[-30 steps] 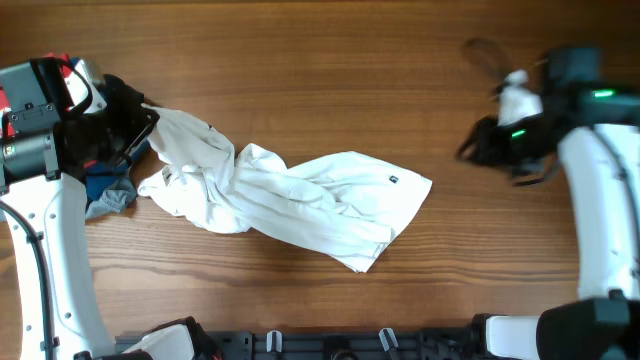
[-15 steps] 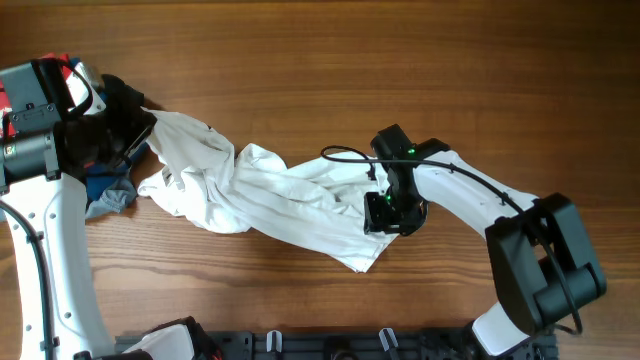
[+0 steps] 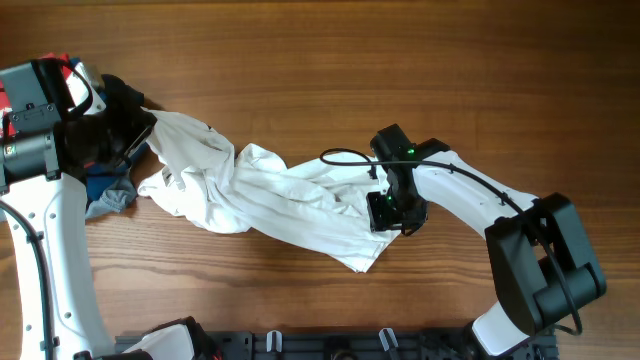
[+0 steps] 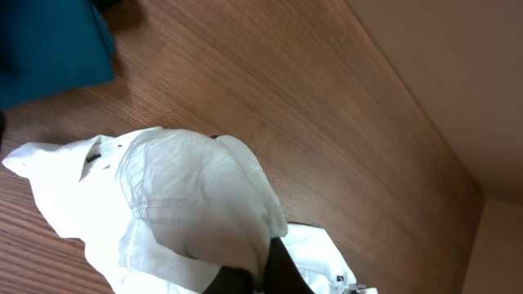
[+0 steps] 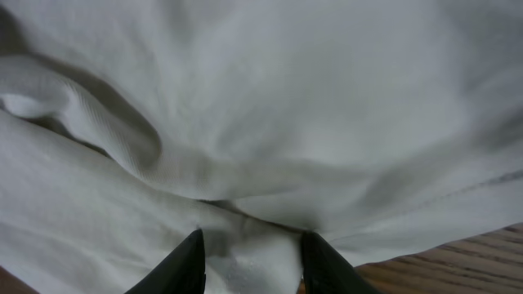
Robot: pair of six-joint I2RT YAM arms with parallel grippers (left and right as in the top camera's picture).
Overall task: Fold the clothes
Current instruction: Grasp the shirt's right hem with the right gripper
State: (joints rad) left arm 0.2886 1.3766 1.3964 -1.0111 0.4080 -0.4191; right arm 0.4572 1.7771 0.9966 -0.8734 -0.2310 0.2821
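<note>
The white T-shirt [image 3: 280,195] lies crumpled in a long diagonal heap across the table; no print shows. My left gripper [image 3: 145,125] is shut on its upper left end, and in the left wrist view the cloth [image 4: 188,196] bunches between the dark fingers [image 4: 261,273]. My right gripper [image 3: 385,212] is pressed down on the shirt's right end. In the right wrist view its fingers [image 5: 249,261] are spread apart with white cloth [image 5: 261,122] between and around them.
Blue and grey folded garments [image 3: 105,190] and something red [image 3: 70,70] lie at the far left by the left arm. The blue cloth also shows in the left wrist view [image 4: 49,41]. A black rail [image 3: 330,345] runs along the table's front edge.
One second ago my right arm was up at the far right, away from the shirt. It has come down onto the shirt's right end and now barely moves. The left arm is still.
</note>
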